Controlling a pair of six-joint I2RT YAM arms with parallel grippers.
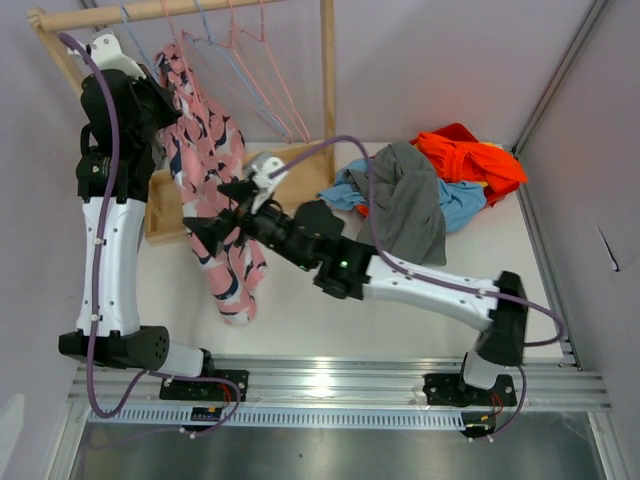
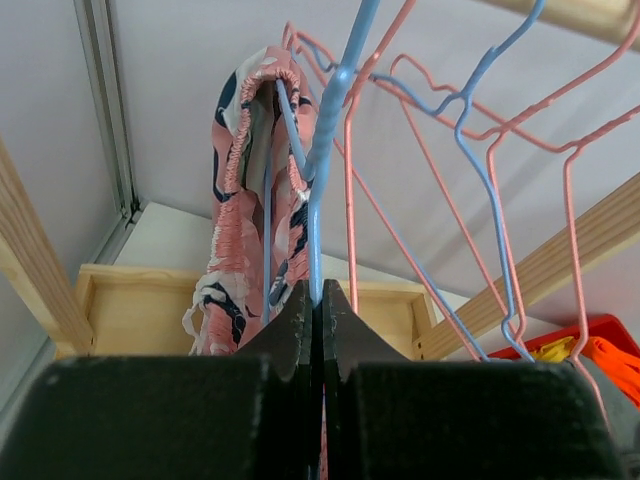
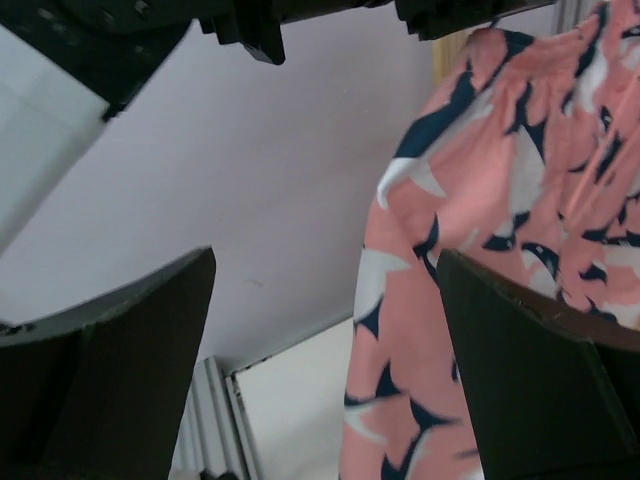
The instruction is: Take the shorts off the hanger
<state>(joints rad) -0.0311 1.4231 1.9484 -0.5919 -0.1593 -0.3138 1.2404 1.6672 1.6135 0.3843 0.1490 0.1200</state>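
The shorts (image 1: 215, 165), pink with a navy and white print, hang from a blue wire hanger (image 2: 330, 120) on the wooden rack, and their lower end reaches the table. In the left wrist view their elastic waistband (image 2: 240, 170) is looped over that hanger. My left gripper (image 2: 318, 292) is shut on the hanger's blue wire just below the waistband. My right gripper (image 1: 215, 215) stands open at the middle of the shorts. In the right wrist view the cloth (image 3: 480, 230) hangs between the wide-apart fingers (image 3: 540, 380), close to the right one.
Several empty pink and blue hangers (image 1: 255, 70) hang on the rail (image 1: 150, 12) to the right of the shorts. The rack's wooden post (image 1: 327, 70) and base (image 1: 160, 215) stand behind. A pile of grey, blue and orange clothes (image 1: 425, 190) lies at the back right.
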